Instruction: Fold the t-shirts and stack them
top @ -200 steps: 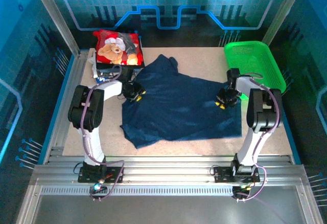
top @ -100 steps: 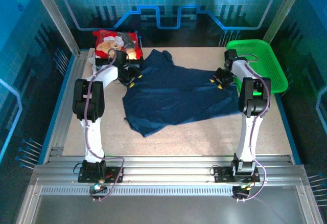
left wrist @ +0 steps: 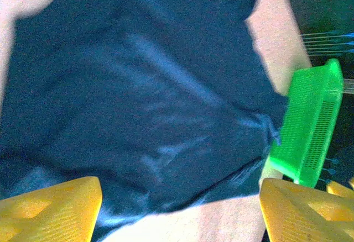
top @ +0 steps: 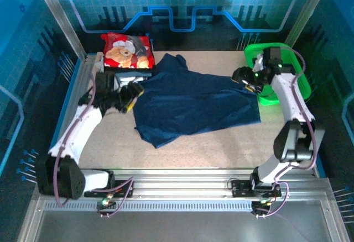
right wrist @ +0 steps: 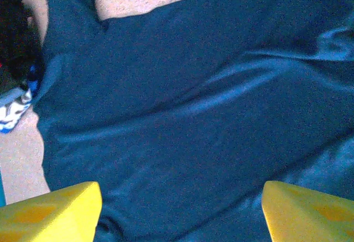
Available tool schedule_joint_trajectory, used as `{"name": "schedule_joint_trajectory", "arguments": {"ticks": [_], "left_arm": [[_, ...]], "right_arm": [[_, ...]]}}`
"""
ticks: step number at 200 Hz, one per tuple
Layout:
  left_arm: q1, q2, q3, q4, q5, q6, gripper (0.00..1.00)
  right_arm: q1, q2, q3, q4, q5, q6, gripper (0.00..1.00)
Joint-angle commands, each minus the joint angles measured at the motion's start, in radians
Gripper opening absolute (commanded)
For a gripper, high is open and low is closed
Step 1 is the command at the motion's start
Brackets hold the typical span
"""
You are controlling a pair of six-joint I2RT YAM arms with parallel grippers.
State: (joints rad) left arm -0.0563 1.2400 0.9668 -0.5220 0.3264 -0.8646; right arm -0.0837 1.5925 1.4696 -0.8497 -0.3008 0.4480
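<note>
1. Navy t-shirt (top: 193, 106) lies spread out and unfolded across the middle of the counter (top: 221, 142), wrinkled, with one sleeve pointing toward the far edge.
2. Its right edge ends just beside the green mesh basket (top: 287, 73), which sits at the far right corner of the counter.
3. Left jaws are at the shirt's left edge. In the left wrist view the yellow fingers (left wrist: 50, 209) stand spread wide with nothing pinched, and the navy cloth (left wrist: 138, 87) and the basket (left wrist: 307, 126) lie beyond them.
4. Right jaws are at the shirt's far right corner, next to the basket. In the right wrist view the fingers (right wrist: 50, 211) are likewise spread wide and hold nothing, with the shirt (right wrist: 182, 98) stretched out ahead.
5. Red t-shirt (top: 128, 51) with a teddy-bear print lies at the far left corner, on top of other cloth, near the navy shirt's far sleeve.
6. A blue-and-white patterned cloth (right wrist: 14, 112) peeks out at the left edge of the right wrist view, beside the navy shirt.
</note>
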Motion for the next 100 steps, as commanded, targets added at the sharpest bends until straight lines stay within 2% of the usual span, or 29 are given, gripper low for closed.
{"name": "schedule_joint_trajectory", "arguments": {"ticks": [1, 38, 100], "left_arm": [[0.026, -0.022, -0.180, -0.024, 0.035, -0.113, 0.75], [0.035, -0.015, -0.339, 0.147, 0.048, -0.244, 0.70], [0.038, 0.085, -0.377, 0.257, -0.007, -0.292, 0.64]], "right_arm": [[-0.071, -0.032, -0.121, -0.061, -0.022, -0.071, 0.78], [-0.118, -0.075, -0.228, -0.039, -0.059, -0.102, 0.77], [-0.120, -0.072, -0.262, -0.019, -0.074, -0.117, 0.76]]}}
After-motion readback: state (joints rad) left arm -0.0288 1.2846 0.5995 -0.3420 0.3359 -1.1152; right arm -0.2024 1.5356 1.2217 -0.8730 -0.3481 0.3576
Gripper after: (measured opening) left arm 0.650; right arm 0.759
